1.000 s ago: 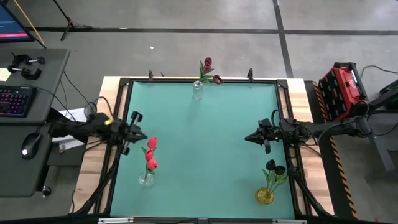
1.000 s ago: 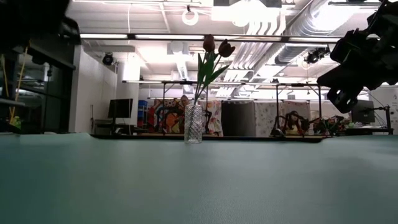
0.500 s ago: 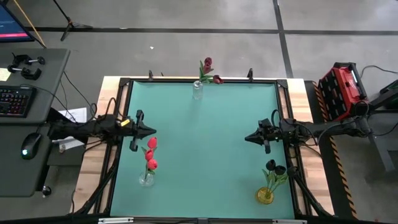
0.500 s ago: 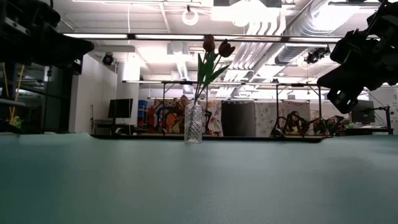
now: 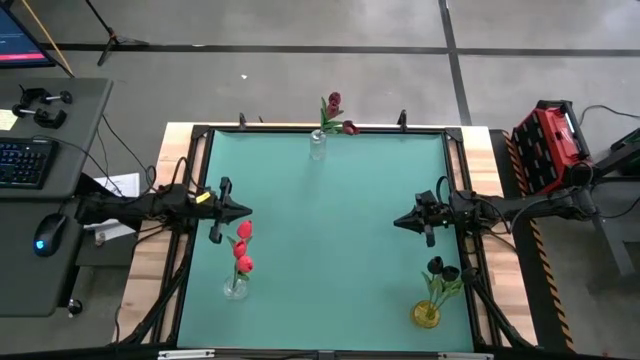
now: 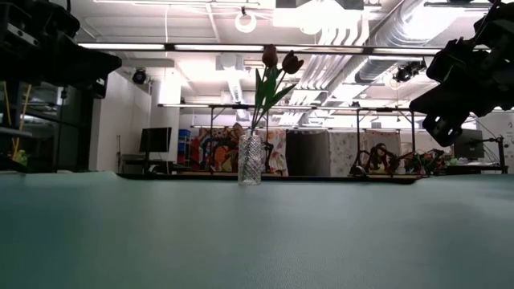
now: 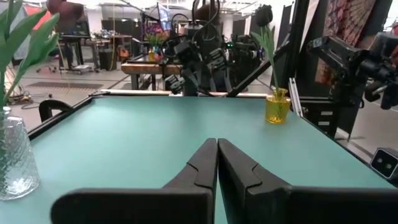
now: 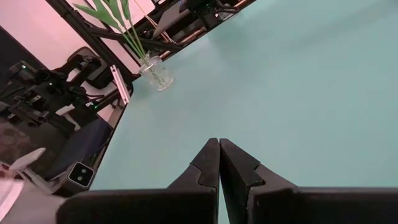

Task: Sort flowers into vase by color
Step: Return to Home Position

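Three vases stand on the teal table. A clear vase (image 5: 318,148) at the far edge holds maroon flowers (image 5: 333,101); the low view shows it (image 6: 250,159) with both heads (image 6: 278,58). Near the left edge, a clear vase (image 5: 236,289) holds red-pink flowers (image 5: 243,248). At the near right, a yellow vase (image 5: 426,314) holds near-black flowers (image 5: 442,269). My left gripper (image 5: 240,211) hovers shut just beyond the red-pink heads, pointing right. My right gripper (image 5: 397,222) hovers shut at the table's right, pointing left. Both wrist views show shut fingers (image 7: 217,146) (image 8: 219,146).
A black frame (image 5: 205,130) runs round the table's edge. The wide teal middle (image 5: 330,230) lies between the two grippers. A desk with keyboard and mouse (image 5: 40,160) stands off the left side, a red case (image 5: 545,145) off the right.
My left gripper has moved a little toward the table's right and far edges and swung from slanting to pointing straight right. It then kept still, shut throughout. The flowers and vases stand as before.
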You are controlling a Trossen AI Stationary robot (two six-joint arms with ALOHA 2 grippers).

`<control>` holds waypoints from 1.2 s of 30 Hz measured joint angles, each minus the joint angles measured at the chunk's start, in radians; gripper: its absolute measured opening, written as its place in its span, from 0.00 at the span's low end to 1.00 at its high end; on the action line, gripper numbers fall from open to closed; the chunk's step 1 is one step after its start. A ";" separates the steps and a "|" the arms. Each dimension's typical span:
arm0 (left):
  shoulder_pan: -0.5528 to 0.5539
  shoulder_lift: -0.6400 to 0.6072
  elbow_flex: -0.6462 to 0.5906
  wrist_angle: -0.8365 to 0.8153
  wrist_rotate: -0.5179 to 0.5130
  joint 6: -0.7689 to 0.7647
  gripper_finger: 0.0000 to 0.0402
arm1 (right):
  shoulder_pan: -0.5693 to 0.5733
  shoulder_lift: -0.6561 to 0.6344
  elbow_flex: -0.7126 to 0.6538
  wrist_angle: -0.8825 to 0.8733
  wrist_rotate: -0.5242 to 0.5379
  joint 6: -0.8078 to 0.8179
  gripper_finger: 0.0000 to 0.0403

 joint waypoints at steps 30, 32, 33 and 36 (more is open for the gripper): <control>0.000 0.010 0.000 -0.002 0.001 0.000 0.00 | -0.075 -0.340 0.000 -0.052 -0.098 -0.472 0.00; 0.000 0.010 0.000 0.000 0.001 0.000 0.00 | -0.075 -0.340 0.000 -0.052 -0.097 -0.460 0.00; 0.000 0.010 0.000 -0.002 0.001 0.000 0.00 | -0.075 -0.340 0.000 -0.052 -0.097 -0.460 0.00; 0.000 0.010 0.000 -0.001 0.001 0.000 0.00 | -0.075 -0.340 0.000 -0.052 -0.097 -0.470 0.00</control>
